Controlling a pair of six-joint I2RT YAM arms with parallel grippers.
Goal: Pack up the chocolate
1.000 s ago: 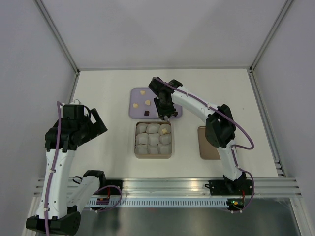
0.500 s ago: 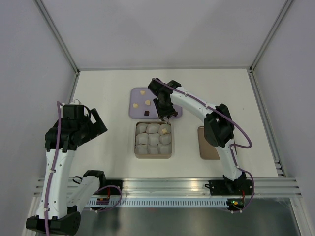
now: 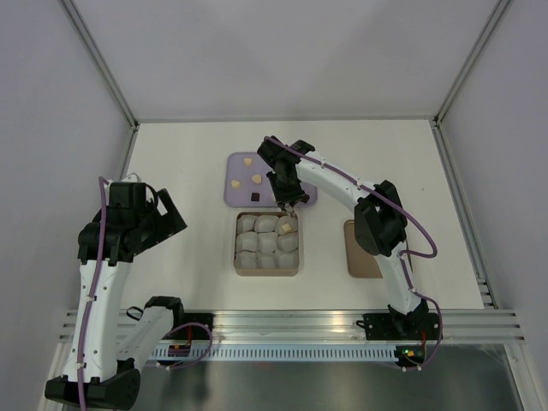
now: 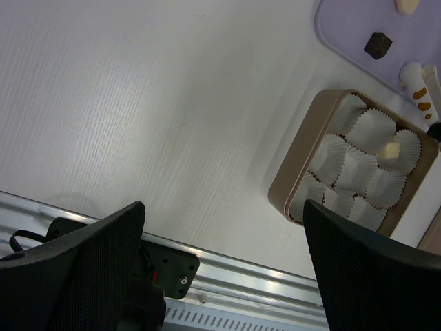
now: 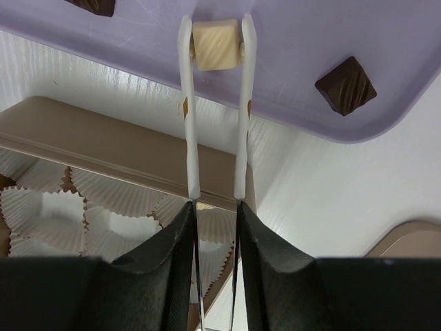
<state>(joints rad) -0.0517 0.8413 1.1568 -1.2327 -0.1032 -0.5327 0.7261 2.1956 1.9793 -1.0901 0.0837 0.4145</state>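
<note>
A tan box [image 3: 241,271] lined with white paper cups [image 5: 110,196] sits mid-counter [image 3: 188,154]. Just beyond the box's far rim lies a lavender tray [image 5: 310,27] with the loose chocolate. The right gripper [image 5: 213,207] is clamped on the metal tongs [image 5: 187,110], whose 2 thin arms reach across the box's far rim and onto the tray. The tong tips pinch 1 cream piece [image 5: 216,45] from both sides, just beyond the box. A dark piece [image 5: 346,85] lies to the right of it, and another dark piece [image 5: 93,5] to the left, both apart from the tongs. From above, 3 more cream pieces [image 3: 248,160] lie farther from the box, and the right arm [image 3: 334,180] hides the tray's right end. Inside the box, 1 cream piece [image 4: 391,149] sits in a cup in the right column. A tan lid [image 3: 362,248] lies right of the box. The left gripper [image 4: 224,227] hovers well left of the box, jaws spread wide, holding nothing.
</note>
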